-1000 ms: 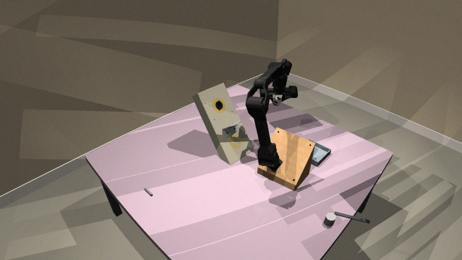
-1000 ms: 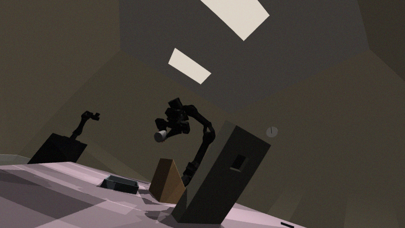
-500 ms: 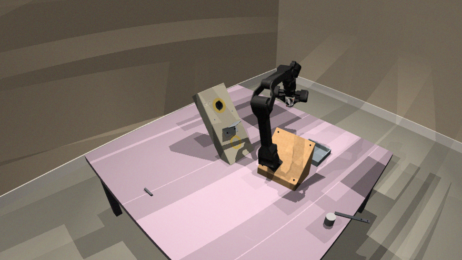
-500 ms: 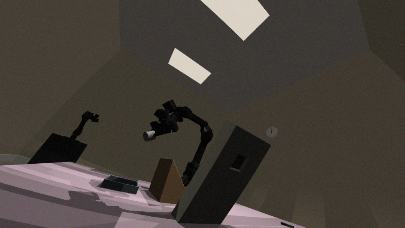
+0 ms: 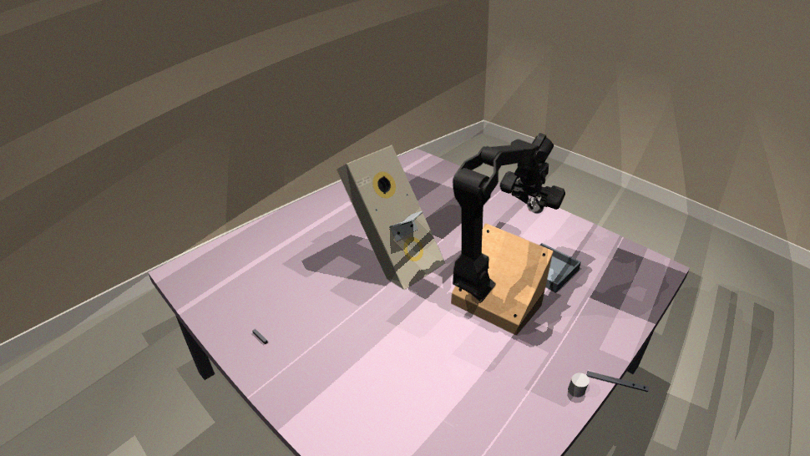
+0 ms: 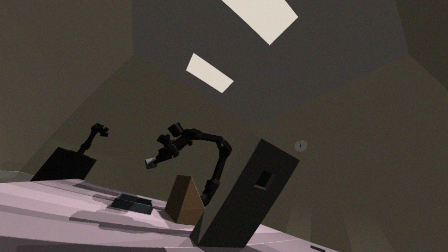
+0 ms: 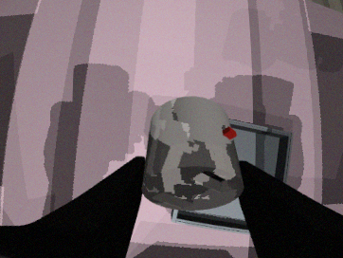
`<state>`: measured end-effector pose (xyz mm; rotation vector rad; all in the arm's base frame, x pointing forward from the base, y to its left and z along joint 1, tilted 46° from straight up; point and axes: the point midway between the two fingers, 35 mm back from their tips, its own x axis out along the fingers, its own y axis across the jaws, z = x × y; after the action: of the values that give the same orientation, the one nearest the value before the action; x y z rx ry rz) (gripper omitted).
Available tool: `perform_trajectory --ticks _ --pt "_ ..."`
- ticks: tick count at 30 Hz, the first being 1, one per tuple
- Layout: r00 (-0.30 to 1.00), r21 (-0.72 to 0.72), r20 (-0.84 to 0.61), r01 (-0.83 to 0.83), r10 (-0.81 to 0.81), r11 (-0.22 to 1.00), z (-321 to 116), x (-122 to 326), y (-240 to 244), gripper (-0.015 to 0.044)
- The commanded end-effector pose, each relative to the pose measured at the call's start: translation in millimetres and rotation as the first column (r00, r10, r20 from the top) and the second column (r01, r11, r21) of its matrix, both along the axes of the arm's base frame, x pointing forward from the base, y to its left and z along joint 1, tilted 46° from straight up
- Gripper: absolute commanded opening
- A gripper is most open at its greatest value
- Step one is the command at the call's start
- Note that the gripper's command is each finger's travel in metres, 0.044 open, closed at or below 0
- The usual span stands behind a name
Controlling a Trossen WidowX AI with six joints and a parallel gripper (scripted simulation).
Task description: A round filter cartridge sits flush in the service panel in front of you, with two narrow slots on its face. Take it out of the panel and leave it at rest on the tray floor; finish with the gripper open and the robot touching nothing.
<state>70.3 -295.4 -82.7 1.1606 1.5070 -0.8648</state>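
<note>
My gripper (image 5: 534, 205) (image 6: 152, 162) (image 7: 190, 166) is shut on the round grey filter cartridge (image 5: 533, 205) (image 6: 150, 163) (image 7: 191, 147), which has a small red mark and a narrow slot on its face. I hold it in the air, high above the table. The grey tray (image 5: 562, 269) (image 6: 133, 202) (image 7: 270, 159) lies on the table below and a little to the side of the cartridge. The tilted service panel (image 5: 388, 226) (image 6: 244, 194) stands behind the arm; its yellow-ringed socket (image 5: 384, 184) is dark and empty.
A wooden wedge (image 5: 509, 277) (image 6: 184, 201) carries the arm's base, between the panel and the tray. A second grey cylinder (image 5: 579, 385) and a thin dark bar (image 5: 617, 381) lie near the table's front right corner. A small dark piece (image 5: 260, 336) lies at the left.
</note>
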Motion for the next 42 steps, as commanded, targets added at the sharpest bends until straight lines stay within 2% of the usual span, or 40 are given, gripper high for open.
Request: perform_trajectory --ticks 1,13,18,30,36,42 --pt "0.995 -0.019 -0.066 0.069 -0.07 0.997 -14.6 -28.0 8.5 0.0" --pt "0.945 -0.074 -0.223 0.23 -0.241 0.97 -42.5 -92.3 45.0 0.0" --pt "0.943 -0.075 -0.225 0.232 -0.243 0.97 -43.6 -93.3 46.2 0.0" --pt "0.943 -0.075 -0.226 0.232 -0.243 0.97 -91.2 -105.3 90.6 0.0" --pt "0.943 -0.075 -0.227 0.232 -0.243 0.97 -96.0 -106.6 97.1 0.0" --pt "0.943 -0.064 -0.226 0.236 -0.244 0.97 -92.8 -105.0 95.9 0.0157"
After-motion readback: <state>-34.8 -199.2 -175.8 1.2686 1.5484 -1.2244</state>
